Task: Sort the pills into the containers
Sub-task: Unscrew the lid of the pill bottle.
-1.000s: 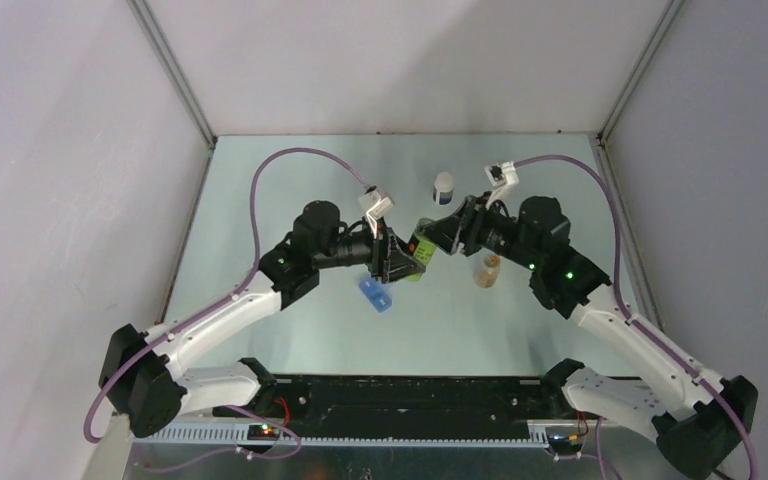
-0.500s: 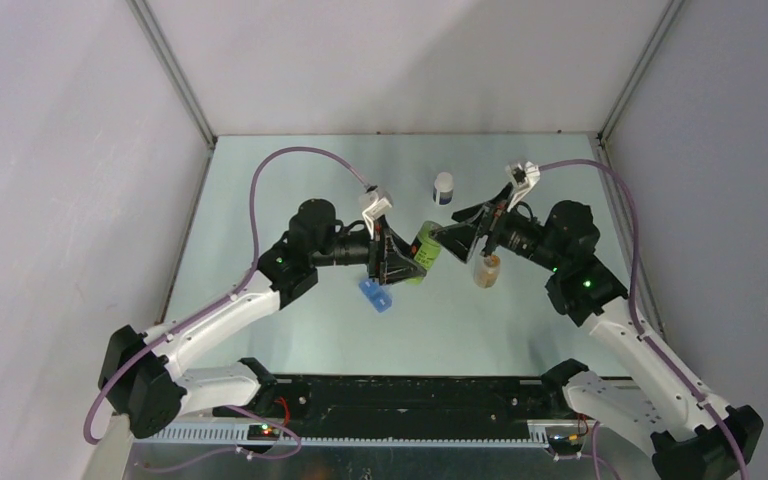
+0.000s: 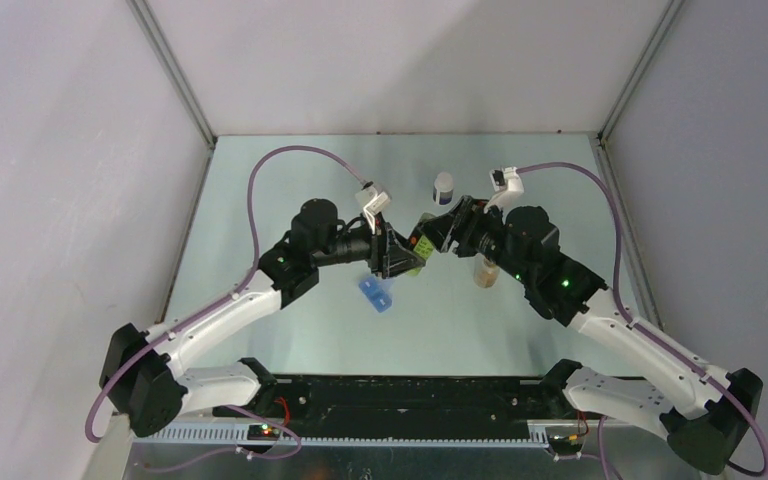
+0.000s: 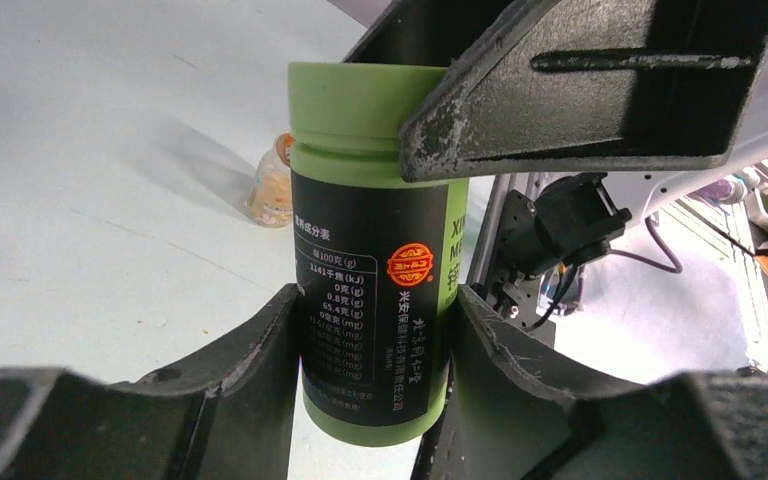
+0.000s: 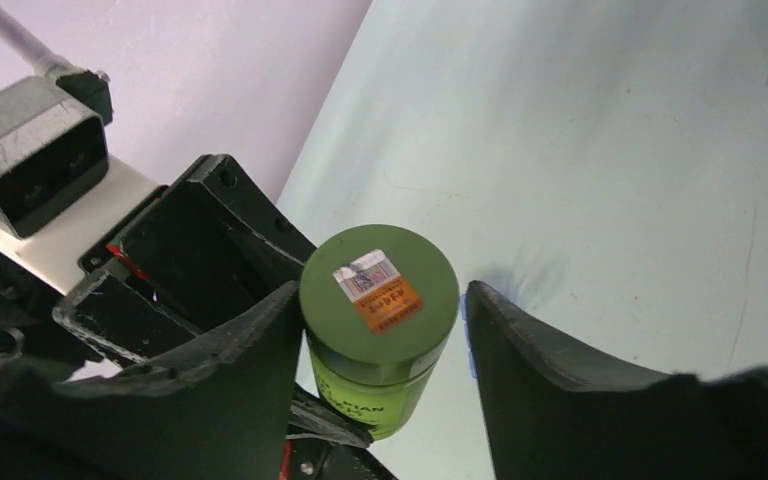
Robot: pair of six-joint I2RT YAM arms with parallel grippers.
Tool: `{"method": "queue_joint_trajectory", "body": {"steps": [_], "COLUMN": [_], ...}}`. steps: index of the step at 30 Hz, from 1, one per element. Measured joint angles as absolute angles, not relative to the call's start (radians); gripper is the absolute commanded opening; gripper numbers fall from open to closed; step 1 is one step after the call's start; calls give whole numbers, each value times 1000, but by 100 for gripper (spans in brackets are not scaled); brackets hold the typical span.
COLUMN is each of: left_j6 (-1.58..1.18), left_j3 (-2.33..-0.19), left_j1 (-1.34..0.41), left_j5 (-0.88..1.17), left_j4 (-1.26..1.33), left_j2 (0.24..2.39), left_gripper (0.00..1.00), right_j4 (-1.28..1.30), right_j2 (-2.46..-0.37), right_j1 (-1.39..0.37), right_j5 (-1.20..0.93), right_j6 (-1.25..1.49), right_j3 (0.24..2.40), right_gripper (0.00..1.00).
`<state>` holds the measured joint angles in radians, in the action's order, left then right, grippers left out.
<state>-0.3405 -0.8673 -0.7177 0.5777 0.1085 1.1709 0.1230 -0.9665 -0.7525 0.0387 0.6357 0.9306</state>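
My left gripper (image 3: pixel 400 258) is shut on the body of a green pill bottle (image 3: pixel 422 247) with a black label, holding it off the table, tilted toward the right arm. Seen from the left wrist, the bottle (image 4: pixel 375 250) fills the gap of the left gripper (image 4: pixel 375 300). My right gripper (image 5: pixel 385 295) straddles the bottle's green cap (image 5: pixel 380 290). One finger (image 5: pixel 260 340) rests against the cap and the other stands a small gap away, so the jaws are open. No loose pills show.
A blue pill box (image 3: pixel 375 294) lies on the table below the held bottle. A small clear bottle with orange contents (image 3: pixel 486 270) stands under the right arm. A white bottle with a blue band (image 3: pixel 443 187) stands further back. Grey walls enclose three sides.
The right gripper drew back from the cap with its jaws wide, then returned around the cap with the jaws narrower. The left gripper kept holding the bottle in place.
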Motion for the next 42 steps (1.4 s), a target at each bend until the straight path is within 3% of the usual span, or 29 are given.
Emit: {"method": "queue_joint_trajectory", "body": {"steps": [3,7,15,17,20,21,22,24,27,30,34,37,42], "left_j6": [-340,-341,-340,-340,-340,-340,-340,-340,-339,-339,-339,-339,-339], "left_j3": [-867,-867,-867,-867,-867,-867,-867,-866,-865,-863,-863,-854,-839], "left_j1": [-718,-718,-723,-724,-727,-728,-729,-726,-722,-721,-721,-721,-721], "left_j5": [566,561,617,652,710,722,728,717,686,658,621,597,568], "left_j4": [108,109,125,136,147,147,146,147,148,148,149,154,155], "left_j2": [1172,1171,1171,1171,1169,1168,1166,1161,1150,1136,1126,1118,1116], "left_gripper": [0,0,0,0,0,0,0,0,0,0,0,0,0], "right_j4": [122,119,101,86,69,65,63,73,85,91,101,103,103], "right_j2": [-966,-966,-954,-950,-949,-949,-949,-946,-936,-929,-941,-958,-965], "right_j1": [-754,-741,-589,-545,-507,-502,-501,-526,-625,-744,-820,-831,-846], "right_j5": [46,20,-363,-511,-666,-698,-715,-708,-522,-262,-4,97,146], "right_j6": [657,651,503,443,372,356,350,346,371,425,521,576,630], "right_j3": [932,932,932,932,932,932,932,936,947,957,963,963,963], "right_gripper": [41,28,28,33,70,76,88,97,98,93,80,59,43]}}
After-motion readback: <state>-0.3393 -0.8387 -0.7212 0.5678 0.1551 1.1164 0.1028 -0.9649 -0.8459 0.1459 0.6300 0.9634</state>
